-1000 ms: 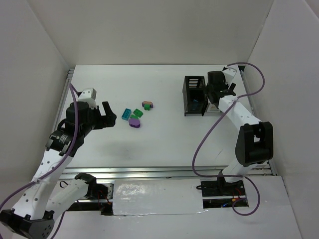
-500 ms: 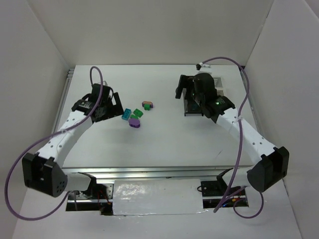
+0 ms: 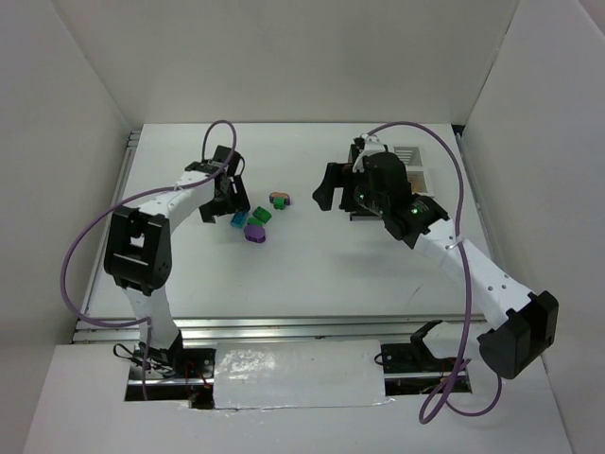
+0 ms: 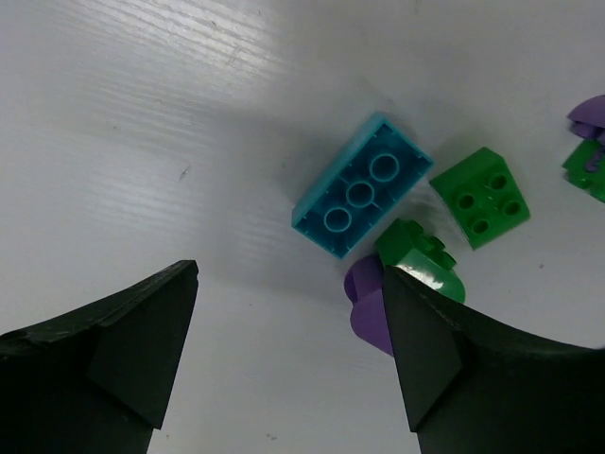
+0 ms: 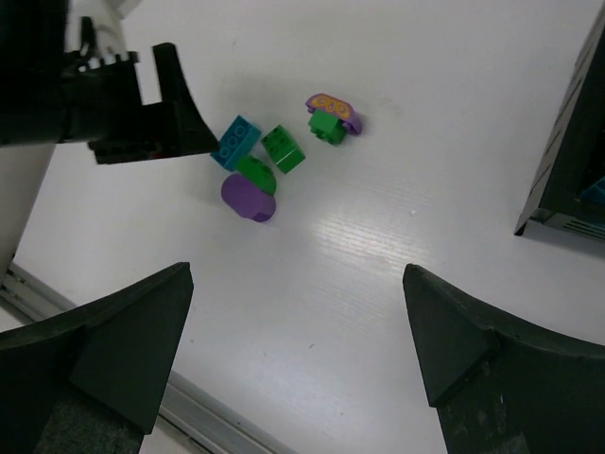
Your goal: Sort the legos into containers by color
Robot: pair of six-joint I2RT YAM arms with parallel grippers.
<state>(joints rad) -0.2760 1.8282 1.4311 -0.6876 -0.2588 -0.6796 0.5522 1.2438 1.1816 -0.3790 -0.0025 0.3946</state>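
The left hand [image 4: 288, 284] is spread wide and empty, its two dark fingers at the bottom corners of the wrist view with bare counter [image 3: 312, 274] between them. Just above that gap, centre frame, lies the teal brick [image 4: 362, 186], hollow side up. To its right is a green brick [image 4: 482, 197], and below that a rounded green piece on a purple one [image 4: 406, 279], touching the right finger's inner edge. A further purple and green cluster [image 4: 591, 142] is cut off at the right margin. In the overhead view these legos [image 3: 253, 219] sit left of centre, with the left hand just beside them. The right hand [image 5: 298, 274] is also spread and holds nothing, and hangs over open counter right of centre. Its wrist view shows the same loose group at upper left and a black bin [image 5: 567, 142] at the right edge. A sliver of teal [image 5: 594, 193] shows inside that bin, possibly a brick already dropped, though too little is visible to be sure. A white bin [image 3: 408, 153] peeks out behind the right arm, upper right of the overhead view, and something yellow-orange shows inside it. By my reading the sort is at an early stage: at most a piece or so is binned, about five pieces lie unsorted, and the teal brick looks like the next pick.
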